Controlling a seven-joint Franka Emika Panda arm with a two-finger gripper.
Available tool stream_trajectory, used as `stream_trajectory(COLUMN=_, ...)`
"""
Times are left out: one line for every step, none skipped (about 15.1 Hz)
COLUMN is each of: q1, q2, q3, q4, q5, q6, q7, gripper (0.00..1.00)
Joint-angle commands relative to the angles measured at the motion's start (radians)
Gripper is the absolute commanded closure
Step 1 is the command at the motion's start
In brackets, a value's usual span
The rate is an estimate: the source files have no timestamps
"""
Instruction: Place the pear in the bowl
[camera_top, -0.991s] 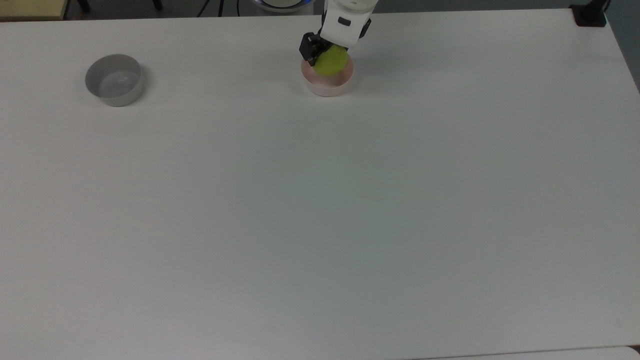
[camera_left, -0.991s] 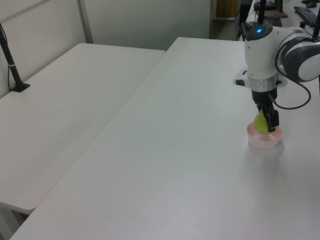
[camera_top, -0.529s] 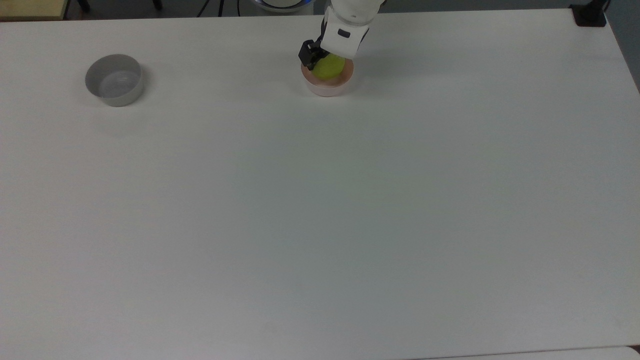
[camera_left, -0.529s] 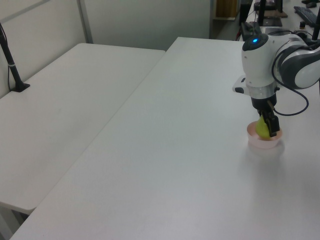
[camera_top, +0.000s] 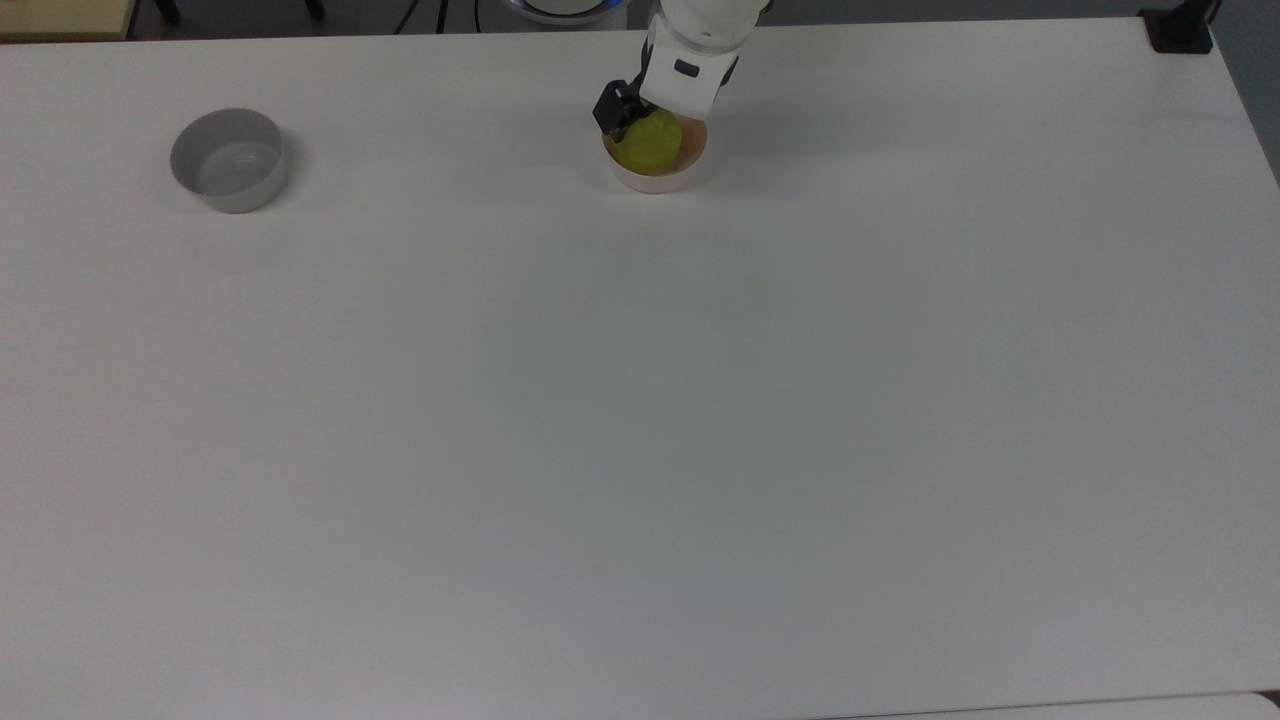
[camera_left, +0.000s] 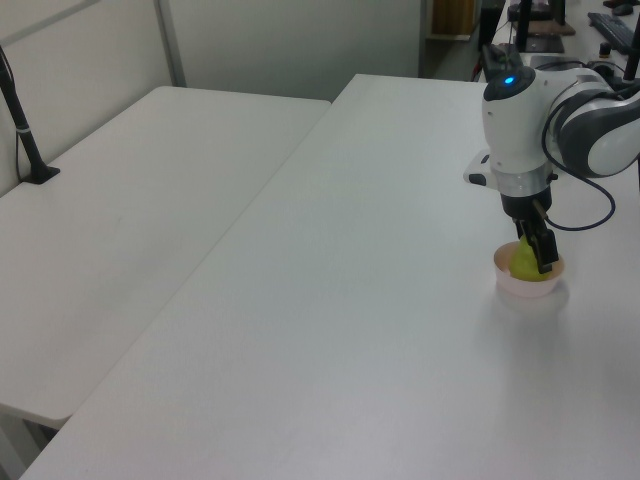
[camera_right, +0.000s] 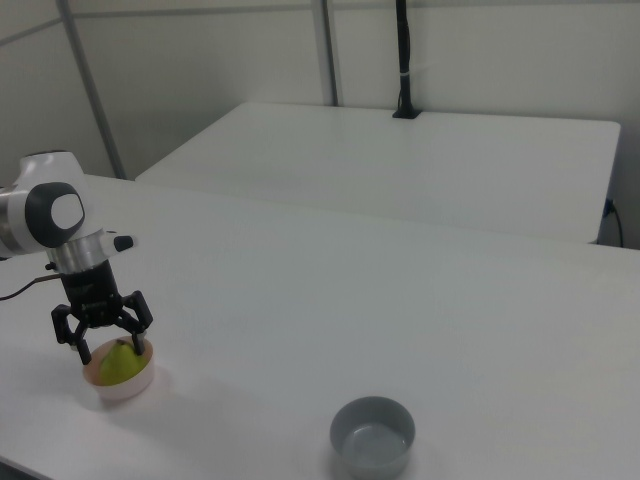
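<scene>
The yellow-green pear (camera_top: 651, 145) (camera_left: 523, 263) (camera_right: 117, 366) sits inside the pale pink bowl (camera_top: 657, 184) (camera_left: 530, 291) (camera_right: 128, 387), near the far table edge in the top view. My gripper (camera_top: 644, 122) (camera_left: 535, 252) (camera_right: 110, 346) hangs just over the bowl. It is open, with its black fingers spread on either side of the pear's top. The pear's lower half is hidden by the bowl's wall.
A grey bowl (camera_top: 230, 160) (camera_right: 372, 437) of like size stands far off at the top view's left. The white table (camera_top: 640, 420) stretches wide in front of the pink bowl. A second table (camera_left: 150, 200) adjoins it in the left view.
The gripper came down with the pear into the pink bowl. Its fingers have spread apart and the pear now rests in the bowl.
</scene>
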Motion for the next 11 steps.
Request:
stream_trajectory(q1=0.007, q2=-0.039, q3=-0.008, q4=0.003, q5=0.005, q6=0.01, q7=0.013, gripper=0.0)
stream_trajectory(q1=0.004, q2=-0.06, q3=-0.008, q4=0.022, q5=0.005, q6=-0.03, q7=0.013, gripper=0.0)
stream_trajectory(q1=-0.006, q2=-0.077, q3=-0.008, q4=0.045, q5=0.005, q6=-0.062, q7=0.013, gripper=0.0)
stream_trajectory(q1=-0.021, q2=-0.1, q3=-0.008, q4=0.061, q5=0.005, q6=-0.09, q7=0.013, gripper=0.0)
stream_trajectory(q1=-0.036, q2=-0.135, q3=-0.008, q4=0.082, q5=0.005, q6=-0.119, q7=0.013, gripper=0.0)
stream_trajectory(q1=-0.058, q2=-0.157, q3=-0.007, q4=0.113, q5=0.005, q6=-0.157, q7=0.015, gripper=0.0)
stream_trajectory(q1=-0.079, q2=-0.167, q3=-0.005, q4=0.153, q5=0.005, q6=-0.205, q7=0.013, gripper=0.0)
stream_trajectory(q1=-0.091, q2=-0.172, q3=-0.007, q4=0.191, q5=0.005, q6=-0.237, q7=0.013, gripper=0.0)
stream_trajectory(q1=-0.108, q2=-0.175, q3=-0.005, q4=0.226, q5=0.007, q6=-0.266, q7=0.013, gripper=0.0)
stream_trajectory(q1=-0.136, q2=-0.175, q3=-0.004, q4=0.26, q5=0.008, q6=-0.289, q7=0.013, gripper=0.0)
stream_trajectory(q1=-0.192, q2=-0.174, q3=0.008, q4=0.314, q5=0.011, q6=-0.314, q7=0.015, gripper=0.0)
